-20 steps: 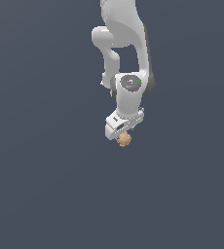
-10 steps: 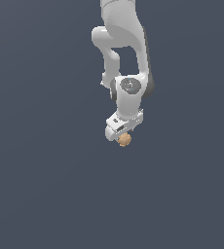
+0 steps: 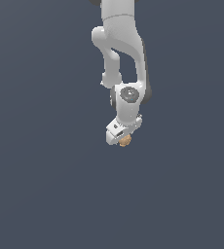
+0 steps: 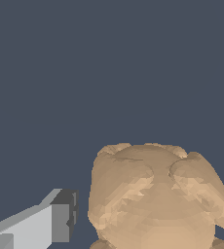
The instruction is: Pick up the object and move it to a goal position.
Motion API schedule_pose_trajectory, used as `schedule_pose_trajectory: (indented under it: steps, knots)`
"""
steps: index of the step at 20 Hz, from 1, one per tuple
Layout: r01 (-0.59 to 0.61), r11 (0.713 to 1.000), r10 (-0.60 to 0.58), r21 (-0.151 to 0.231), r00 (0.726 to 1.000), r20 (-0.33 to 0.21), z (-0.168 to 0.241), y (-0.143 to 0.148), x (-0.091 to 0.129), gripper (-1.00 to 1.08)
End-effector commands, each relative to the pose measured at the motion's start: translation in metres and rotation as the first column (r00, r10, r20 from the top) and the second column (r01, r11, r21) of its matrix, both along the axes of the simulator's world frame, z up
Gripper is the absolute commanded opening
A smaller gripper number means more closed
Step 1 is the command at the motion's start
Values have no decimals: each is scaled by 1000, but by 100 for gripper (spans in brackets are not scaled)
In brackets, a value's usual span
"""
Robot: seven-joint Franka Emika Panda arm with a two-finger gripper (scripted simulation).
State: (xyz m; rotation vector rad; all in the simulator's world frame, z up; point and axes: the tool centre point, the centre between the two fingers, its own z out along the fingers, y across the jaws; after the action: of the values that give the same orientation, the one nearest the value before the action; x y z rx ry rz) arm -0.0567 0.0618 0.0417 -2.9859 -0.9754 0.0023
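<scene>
item: the object (image 3: 125,141), tan lump, sat between my end effector (image 3: 122,139) fingers (image 4: 41,228); firm closure undeterminable.

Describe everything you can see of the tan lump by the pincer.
The lump is tan-brown, rounded and bumpy, with a matte, faceted surface and several bulging lobes. In the exterior view it is small, narrower than the white pincer, peeking out at its tip. In the wrist view one grey-padded finger stands beside it with a slim gap; the other side is barely in frame, so contact cannot be confirmed.
</scene>
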Motion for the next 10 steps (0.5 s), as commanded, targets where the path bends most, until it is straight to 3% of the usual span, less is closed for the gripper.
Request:
schedule_pose_trajectory:
  steps: [1,2,10]
  knots:
    - [0,1000,0,0,1000,1,-2,0,1,100]
    - [0,1000,0,0,1000,1,-2,0,1,-100]
    - [0,1000,0,0,1000,1,-2,0,1,-100]
